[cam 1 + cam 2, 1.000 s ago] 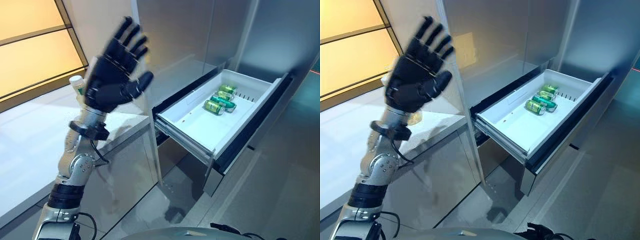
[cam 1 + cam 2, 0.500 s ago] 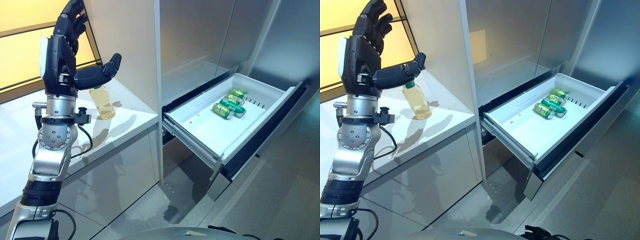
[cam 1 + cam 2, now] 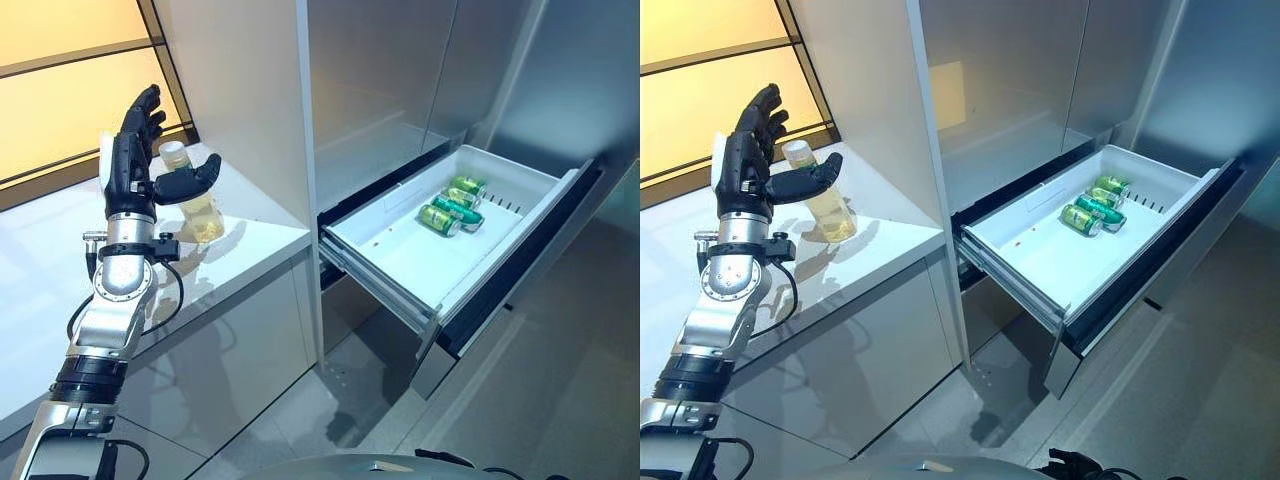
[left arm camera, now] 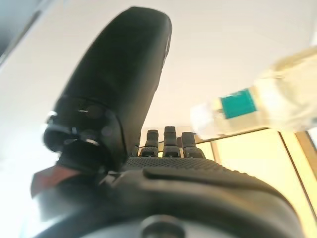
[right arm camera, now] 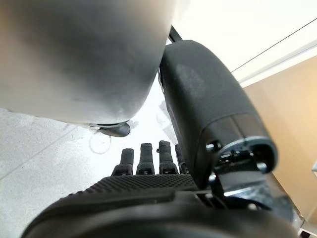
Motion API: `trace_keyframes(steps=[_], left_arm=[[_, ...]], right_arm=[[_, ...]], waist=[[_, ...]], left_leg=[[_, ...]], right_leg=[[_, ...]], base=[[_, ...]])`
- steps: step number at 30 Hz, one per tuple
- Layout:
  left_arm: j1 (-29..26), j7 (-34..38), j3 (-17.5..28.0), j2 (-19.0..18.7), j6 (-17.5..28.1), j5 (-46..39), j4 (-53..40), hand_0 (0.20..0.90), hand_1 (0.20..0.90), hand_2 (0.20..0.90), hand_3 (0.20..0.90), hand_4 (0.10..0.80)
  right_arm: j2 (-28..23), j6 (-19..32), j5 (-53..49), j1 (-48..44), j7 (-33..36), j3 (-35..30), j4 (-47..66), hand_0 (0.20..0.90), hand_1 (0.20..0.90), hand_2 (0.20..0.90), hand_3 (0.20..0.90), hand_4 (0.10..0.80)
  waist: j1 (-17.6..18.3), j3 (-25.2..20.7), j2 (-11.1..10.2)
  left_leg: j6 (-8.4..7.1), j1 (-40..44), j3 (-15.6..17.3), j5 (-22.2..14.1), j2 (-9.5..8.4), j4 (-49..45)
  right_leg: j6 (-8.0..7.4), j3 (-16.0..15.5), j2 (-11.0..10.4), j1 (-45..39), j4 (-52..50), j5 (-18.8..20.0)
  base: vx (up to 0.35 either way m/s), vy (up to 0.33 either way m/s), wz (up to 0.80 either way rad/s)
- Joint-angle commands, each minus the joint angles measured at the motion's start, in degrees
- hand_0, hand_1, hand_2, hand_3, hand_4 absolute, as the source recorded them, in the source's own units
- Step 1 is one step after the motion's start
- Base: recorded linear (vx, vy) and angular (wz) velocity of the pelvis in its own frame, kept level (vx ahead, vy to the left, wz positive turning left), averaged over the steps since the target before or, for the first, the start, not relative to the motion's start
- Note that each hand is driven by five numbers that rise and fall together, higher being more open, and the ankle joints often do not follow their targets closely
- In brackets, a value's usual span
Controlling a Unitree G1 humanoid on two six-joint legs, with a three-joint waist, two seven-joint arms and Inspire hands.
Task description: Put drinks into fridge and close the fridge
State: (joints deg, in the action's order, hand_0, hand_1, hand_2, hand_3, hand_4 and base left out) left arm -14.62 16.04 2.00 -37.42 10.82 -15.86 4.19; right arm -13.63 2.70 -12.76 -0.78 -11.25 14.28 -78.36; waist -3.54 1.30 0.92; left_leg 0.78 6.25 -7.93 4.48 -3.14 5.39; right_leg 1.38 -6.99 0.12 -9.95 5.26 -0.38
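Note:
A clear bottle of yellowish drink (image 3: 198,205) with a pale cap stands upright on the white counter (image 3: 60,270) beside the fridge; it also shows in the left wrist view (image 4: 267,109). My left hand (image 3: 135,170) is raised next to the bottle, open, fingers straight and thumb (image 3: 190,182) stretched across in front of the bottle's neck, holding nothing. The fridge's white drawer (image 3: 400,250) stands pulled out, with green cans (image 3: 450,205) lying at its far end. My right hand (image 5: 148,163) shows in the right wrist view, open, fingers straight, hanging over the floor.
A tall grey fridge side panel (image 3: 250,110) rises right beside the bottle. The open drawer's dark front (image 3: 530,260) juts out over the grey floor (image 3: 560,400). A warm-lit window (image 3: 60,100) runs behind the counter.
My left hand has come down from high above the counter to the bottle's level and closer to it, staying open. The camera has shifted slightly. Drawer and cans have not moved.

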Motion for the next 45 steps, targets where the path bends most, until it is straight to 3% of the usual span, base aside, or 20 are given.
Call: trace_keyframes(steps=[1, 23, 31, 45], left_arm=[[-7.46, 2.55, 2.46, -1.08, 3.61, -1.04, -0.48, 0.900, 0.900, 0.900, 0.900, 0.800], [-7.74, 5.93, 1.36, 2.87, 4.25, -4.01, 7.86, 0.900, 0.900, 0.900, 0.900, 0.800], [-8.49, 6.96, 1.83, 2.64, 5.77, -2.83, 10.88, 0.900, 0.900, 0.900, 0.900, 0.800], [-8.55, 6.50, 1.68, 3.28, 6.62, -3.84, 10.57, 0.900, 0.900, 0.900, 0.900, 0.800]], right_arm=[[0.47, 0.67, 2.19, -0.87, -1.67, 0.89, -3.25, 0.900, 0.900, 0.900, 0.900, 0.800], [0.01, 0.63, 3.15, -1.36, -2.10, 0.78, -4.10, 0.900, 0.900, 0.900, 0.900, 0.800], [0.02, -2.30, 2.73, -0.34, -1.76, 2.17, 0.65, 0.900, 0.900, 0.900, 0.900, 0.800], [0.15, -1.95, 3.20, -0.49, -1.75, 2.20, 0.09, 0.900, 0.900, 0.900, 0.900, 0.800]], waist=[[0.19, -1.53, 0.26], [0.92, -1.48, 0.32], [1.82, -0.85, -0.39], [1.75, -0.79, -0.34]], left_leg=[[-0.27, 2.02, 5.63, -5.56, 1.11, -0.39], [-0.14, 2.50, 6.72, -5.75, 1.22, -0.39], [-0.17, 2.45, 7.11, -5.65, 1.54, -0.39], [-0.10, 2.48, 7.04, -5.76, 1.45, -0.39]], right_leg=[[-3.57, 0.34, -2.61, 0.69, -0.57, 0.40], [-3.79, 0.61, -2.73, 0.43, -0.67, 0.41], [-3.75, 1.11, -2.55, 0.66, -0.82, 0.50], [-3.74, 1.36, -2.47, 0.58, -0.84, 0.31]], base=[[0.000, 0.000, 0.00], [0.000, 0.000, 0.00], [0.000, -0.004, 0.00], [0.008, -0.001, -0.02]])
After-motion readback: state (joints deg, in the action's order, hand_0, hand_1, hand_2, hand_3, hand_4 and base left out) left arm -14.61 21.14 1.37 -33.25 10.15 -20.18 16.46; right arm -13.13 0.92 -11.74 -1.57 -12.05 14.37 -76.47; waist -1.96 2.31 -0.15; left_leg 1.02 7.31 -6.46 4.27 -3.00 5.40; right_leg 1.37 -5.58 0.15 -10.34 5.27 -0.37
